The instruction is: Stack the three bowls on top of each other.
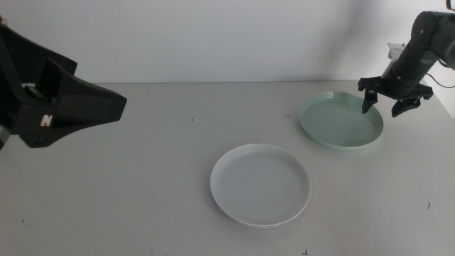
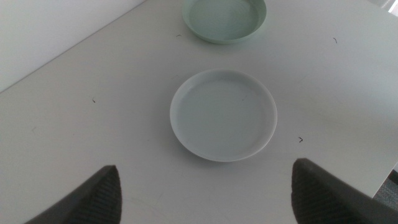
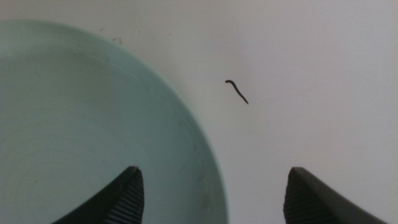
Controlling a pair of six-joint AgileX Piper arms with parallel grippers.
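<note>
**Right gripper poised over the rim of the mint bowl**

Two shallow round bowls are seen on a pale worktop (image 1: 142, 163). A white bowl (image 1: 260, 184) lies near the middle, upright with its hollow facing up. A mint green bowl (image 1: 340, 121) lies further back and to the right, well apart from the white one, also upright. Being round, neither bowl has a long axis, so no heading need be matched. A third, grey-blue bowl is not found in any view.

The right gripper (image 1: 392, 101) is held over the far right rim of the mint green bowl, its jaws spread wide and nothing between them. In the right wrist view, one jaw is seen over the bowl's inside and the other over bare worktop, so the rim is straddled. Whether the jaw tips touch the bowl cannot be told for certain.

The left gripper (image 2: 205, 193) waits high at the left side, jaws released and empty, facing the white bowl.

The step in hand is judged to be a rim grasp on the mint green bowl. It would best be done by lowering straight down until the rim is seated deep between the jaws, then closing firmly, so that the bowl is not tipped when lifted.
</note>
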